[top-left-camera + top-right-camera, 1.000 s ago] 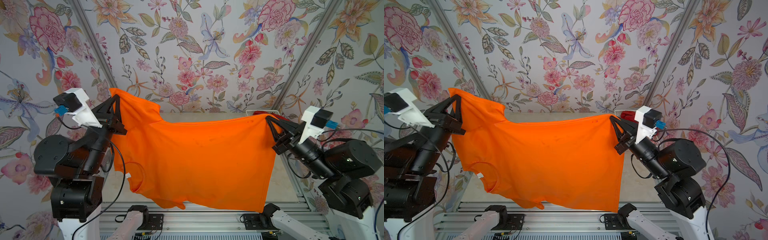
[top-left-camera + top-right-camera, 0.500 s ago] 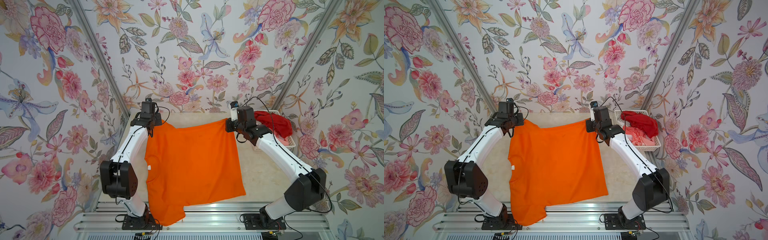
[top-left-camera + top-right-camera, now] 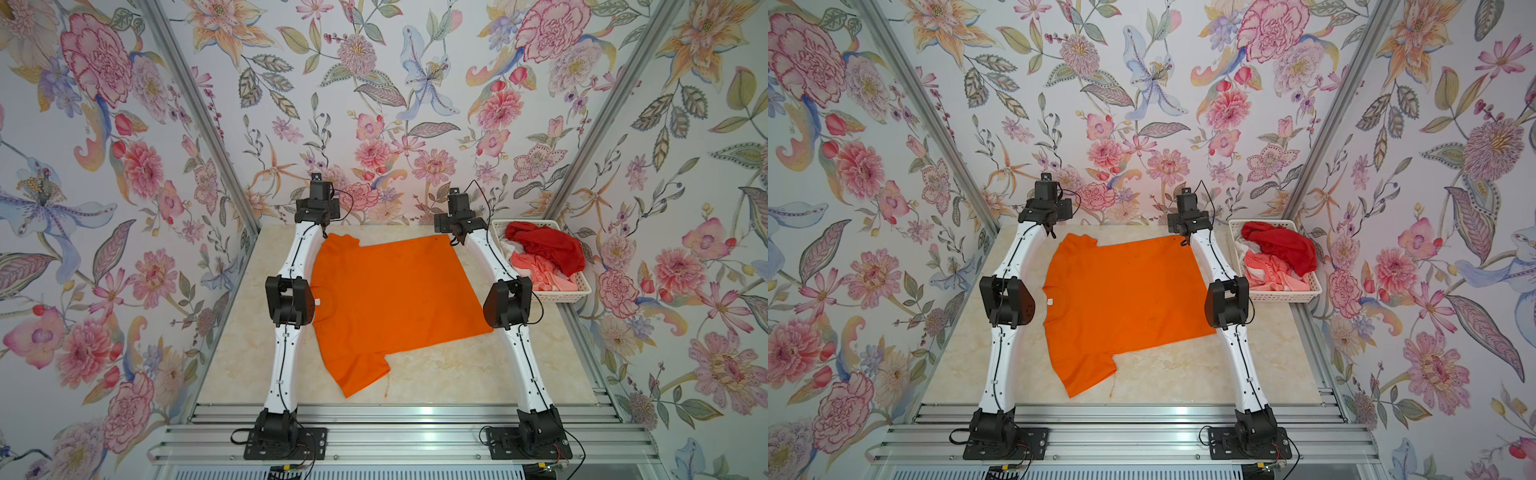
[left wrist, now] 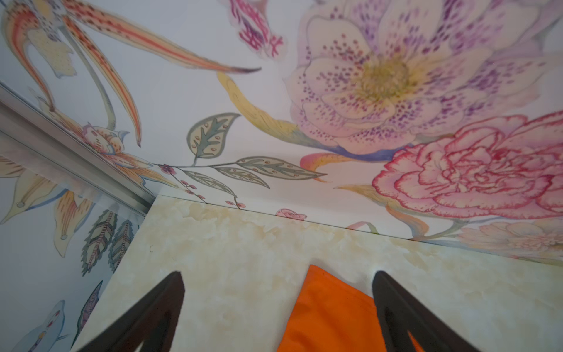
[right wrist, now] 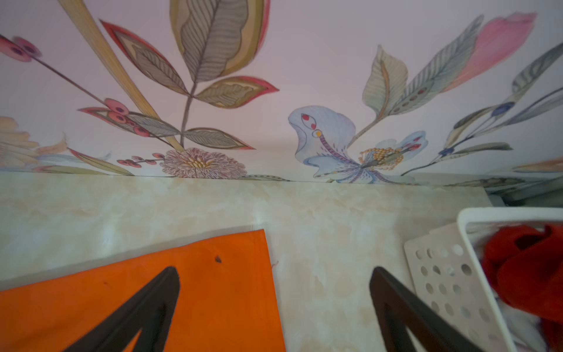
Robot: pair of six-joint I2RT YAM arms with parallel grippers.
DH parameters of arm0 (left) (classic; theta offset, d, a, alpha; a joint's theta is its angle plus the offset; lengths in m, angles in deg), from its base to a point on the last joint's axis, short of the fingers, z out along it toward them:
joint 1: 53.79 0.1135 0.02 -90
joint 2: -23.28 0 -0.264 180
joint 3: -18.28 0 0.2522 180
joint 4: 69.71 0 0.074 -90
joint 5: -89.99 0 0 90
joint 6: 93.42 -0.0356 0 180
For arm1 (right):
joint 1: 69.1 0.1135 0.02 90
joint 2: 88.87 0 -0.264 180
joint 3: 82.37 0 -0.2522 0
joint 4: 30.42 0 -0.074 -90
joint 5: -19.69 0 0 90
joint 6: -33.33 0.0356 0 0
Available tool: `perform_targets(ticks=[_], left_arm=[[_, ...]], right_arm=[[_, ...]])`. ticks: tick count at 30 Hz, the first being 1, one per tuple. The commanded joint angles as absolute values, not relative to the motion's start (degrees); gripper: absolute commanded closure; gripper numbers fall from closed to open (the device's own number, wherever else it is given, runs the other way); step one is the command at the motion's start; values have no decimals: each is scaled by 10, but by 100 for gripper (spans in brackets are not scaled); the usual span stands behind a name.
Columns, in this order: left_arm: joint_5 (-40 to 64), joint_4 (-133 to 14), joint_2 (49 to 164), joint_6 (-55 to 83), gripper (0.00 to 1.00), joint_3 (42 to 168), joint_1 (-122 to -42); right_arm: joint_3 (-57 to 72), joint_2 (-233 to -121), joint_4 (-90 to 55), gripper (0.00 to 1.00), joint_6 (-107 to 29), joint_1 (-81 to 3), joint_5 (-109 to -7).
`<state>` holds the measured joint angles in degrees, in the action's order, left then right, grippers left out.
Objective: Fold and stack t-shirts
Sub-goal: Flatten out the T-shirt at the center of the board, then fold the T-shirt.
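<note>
"At the desk's point(image 3: 457, 374) far left, the left pincer point(image 4: 277, 272) is hanging wide open, gripping nothing."

"And the orange t-shirt point(image 3: 386, 299) is lying flat but skewed between the arms, the right pincer point(image 5: 274, 268) gaping likewise near the basket point(image 3: 577, 295). I'm guessing that slant is inviting a crooked fold."

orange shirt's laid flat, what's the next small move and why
Probably bring both open grippers back toward the near side: the orange t-shirt lies flat and unfolded on the table, the left gripper at its far sleeve, the right gripper at its far hem corner, so a first fold toward the far side looks ready.
</note>
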<state>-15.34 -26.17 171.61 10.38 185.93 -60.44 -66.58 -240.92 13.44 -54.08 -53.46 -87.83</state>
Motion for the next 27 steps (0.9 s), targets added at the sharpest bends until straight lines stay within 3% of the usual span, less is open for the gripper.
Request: perform_targets(ticks=[1, 6, 11, 14, 19, 22, 27], left_arm=[[-202, -259, 1638, 63, 2, 1857, -605], [-106, -258, 1484, 79, 1, 1645, -630], [108, -294, 1314, 237, 2, 1324, -632], [180, -406, 1207, 315, 2, 1107, -632], [200, -467, 1033, 395, 2, 835, -642], [205, -467, 948, 451, 2, 711, -644], [256, -463, 840, 529, 2, 581, -651]], right_arm=[[-612, -2287, 64, 0, -540, -542, -902], [-511, -2195, 82, 0, -534, -526, -883], [-146, -1973, -70, 0, -509, -496, -897], [64, -1830, -120, 1, -419, -514, -824], [315, -1637, -123, 4, -338, -543, -711], [385, -1586, -91, 6, -291, -574, -603], [480, -1538, -100, 7, -204, -595, -521]])
